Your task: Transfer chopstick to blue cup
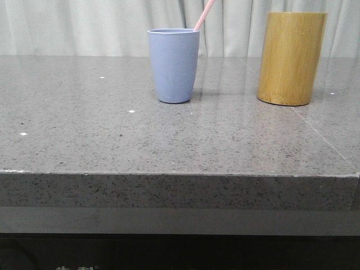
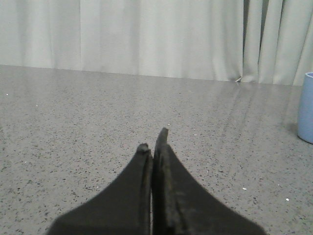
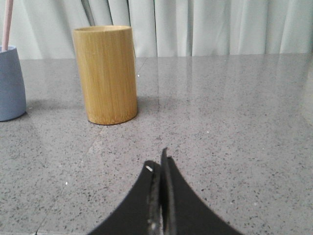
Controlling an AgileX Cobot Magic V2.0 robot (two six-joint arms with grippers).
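Chopstick (image 1: pixel 205 14) is sitting in the blue cup (image 1: pixel 174 65), leaning out over the rim toward the right, so the transfer looks done to me. Going left to right: the left gripper (image 2: pixel 153 140) is low over bare grey tabletop (image 1: pixel 101 135) with its jaws pressed together and nothing in them, then comes the cup, and well off to its right the taller bamboo holder (image 1: pixel 291 58). Right gripper (image 3: pixel 158 163) is out past that, jaws together and empty too, facing the holder. Main risk I'd guess: the stick leans a lot and rises well above the cup, so if an arm swings by and clips it, the light cup could tip or the stick could flip out.
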